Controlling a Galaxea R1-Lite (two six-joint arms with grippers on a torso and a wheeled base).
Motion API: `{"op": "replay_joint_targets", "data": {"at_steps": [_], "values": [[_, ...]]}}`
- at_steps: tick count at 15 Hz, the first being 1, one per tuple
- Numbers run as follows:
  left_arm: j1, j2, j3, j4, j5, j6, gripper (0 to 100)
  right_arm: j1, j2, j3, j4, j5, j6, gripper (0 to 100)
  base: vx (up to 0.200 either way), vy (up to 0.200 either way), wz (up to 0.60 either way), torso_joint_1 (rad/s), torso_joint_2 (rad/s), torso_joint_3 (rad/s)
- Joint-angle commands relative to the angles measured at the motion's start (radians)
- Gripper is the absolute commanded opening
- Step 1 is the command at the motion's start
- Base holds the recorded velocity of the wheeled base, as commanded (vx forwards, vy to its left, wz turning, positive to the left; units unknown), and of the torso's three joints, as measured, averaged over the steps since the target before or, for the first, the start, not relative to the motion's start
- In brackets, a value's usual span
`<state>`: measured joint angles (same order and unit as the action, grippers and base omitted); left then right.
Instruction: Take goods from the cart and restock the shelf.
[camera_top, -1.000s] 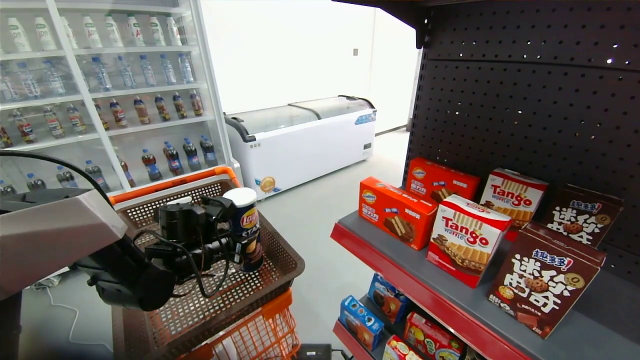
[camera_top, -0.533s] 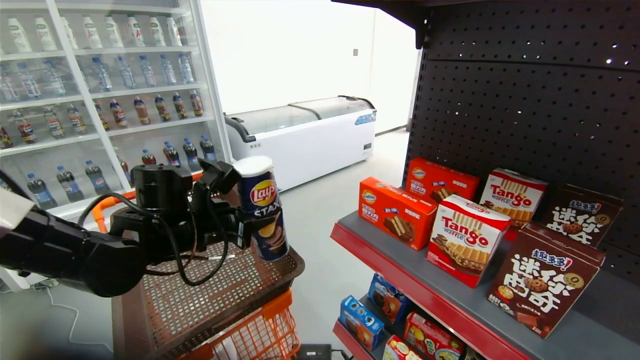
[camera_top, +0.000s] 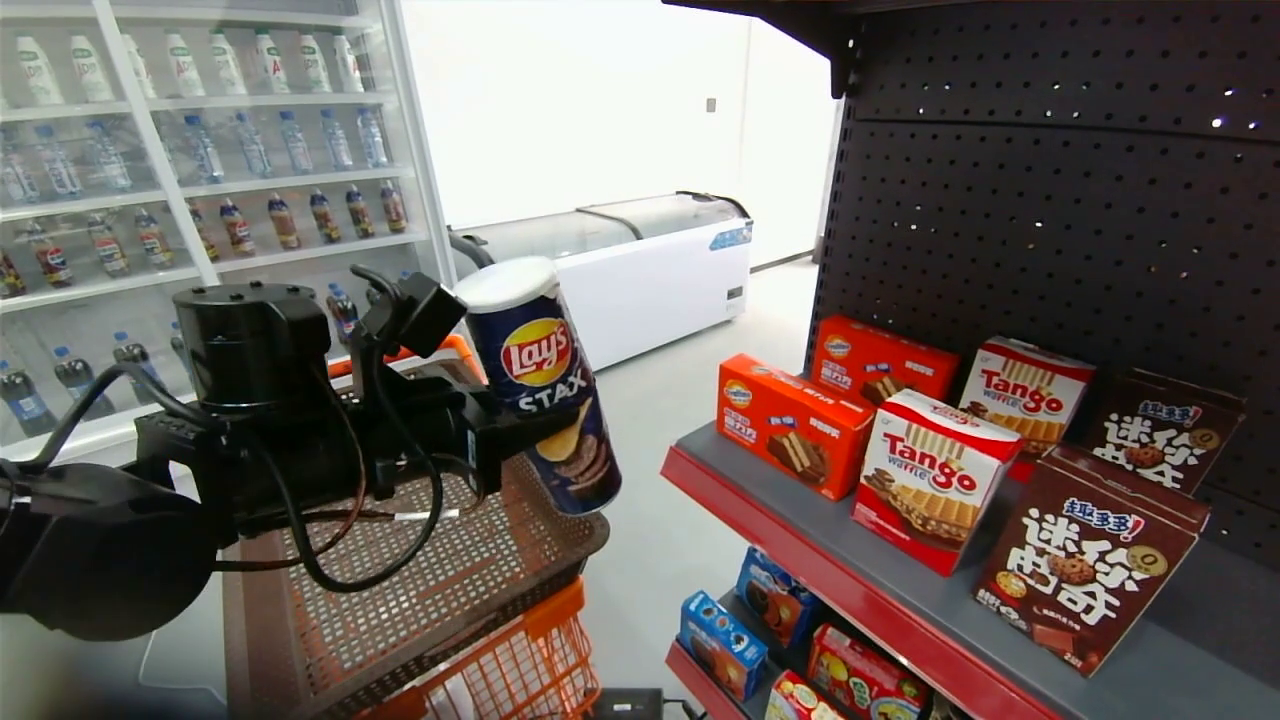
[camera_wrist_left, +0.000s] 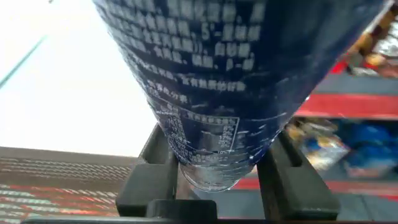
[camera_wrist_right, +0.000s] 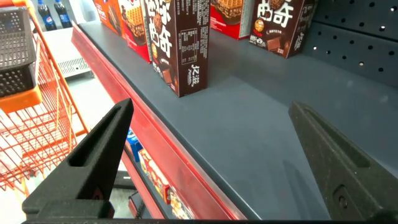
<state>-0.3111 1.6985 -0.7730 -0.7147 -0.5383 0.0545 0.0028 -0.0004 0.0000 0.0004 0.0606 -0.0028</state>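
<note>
Firmly the left gripper (camera_top: 508, 440) pinches a can (camera_top: 540, 370) over the cart (camera_top: 450, 590); right gripper (camera_wrist_right: 211, 112) gapes above the near shelf (camera_wrist_right: 249, 149).

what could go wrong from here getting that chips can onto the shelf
1. The left gripper holds the chips can tilted and below its middle, so it might slip, or tip over when set down.
2. The front of the shelf is crowded, so the can could knock the orange box or the wafer box.
3. Its bottom may catch the red shelf lip if carried across too low.
</note>
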Motion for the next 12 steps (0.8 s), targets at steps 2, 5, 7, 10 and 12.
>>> {"op": "replay_joint_targets", "data": {"at_steps": [2,5,7,10,12], "values": [[-0.026,-0.051,0.018,0.014,-0.063,-0.002,0,0.000,0.000,0.000,0.000,0.001,0.000,100,0.000,0.000,0.00,0.000,0.00,0.000],[-0.040,-0.068,0.021,0.021,-0.123,-0.005,0,0.000,0.000,0.000,0.001,0.001,0.000,100,0.000,0.000,0.00,0.000,0.00,0.000],[-0.088,-0.129,0.021,0.130,-0.169,-0.004,0,0.000,0.000,0.000,0.000,0.001,0.000,100,0.000,0.000,0.00,0.000,0.00,0.000],[-0.157,-0.209,0.024,0.259,-0.196,0.001,0,0.000,0.000,0.000,0.000,0.001,0.000,100,0.000,0.000,0.00,0.000,0.00,0.000],[-0.183,-0.240,0.046,0.270,-0.203,0.002,0,0.000,0.000,0.000,0.000,0.001,0.000,100,0.000,0.000,0.00,0.000,0.00,0.000]]}}
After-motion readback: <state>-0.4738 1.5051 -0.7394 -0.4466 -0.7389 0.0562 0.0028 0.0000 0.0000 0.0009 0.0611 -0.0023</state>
